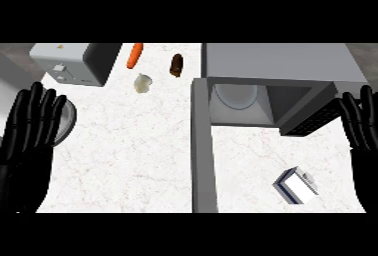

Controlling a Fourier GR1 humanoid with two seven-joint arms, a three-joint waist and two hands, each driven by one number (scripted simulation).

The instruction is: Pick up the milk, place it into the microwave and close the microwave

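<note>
Judging by its look, we take the milk carton (pixel 297 186) for a light-to-middling load. It seems a stiff box with flat walls that would dent under a hard squeeze, and smooth enough to slide against the fingers. It sits on the white counter (pixel 133 160) in front of the open microwave (pixel 280 65), to the right of the microwave door (pixel 203 150), which stands swung out toward us. It is nearer our right hand than our left.

We would take hold across two opposite flat faces, around the middle of the body, thumb on one side and fingers on the other (the ridged top end looks a poor place to pinch).

Its outline is turned diagonally to the counter's edge. The long axis seems to run from upper left to lower right in the head view, with the grey ridged end toward the microwave. Whether it stands or lies on its side we cannot tell from this steep angle.

Our right hand (pixel 360 122) shows at the right edge, fingers straight and pointing up, holding nothing. Our left hand (pixel 33 125) rests likewise at the left edge, empty and well apart from the carton.
</note>
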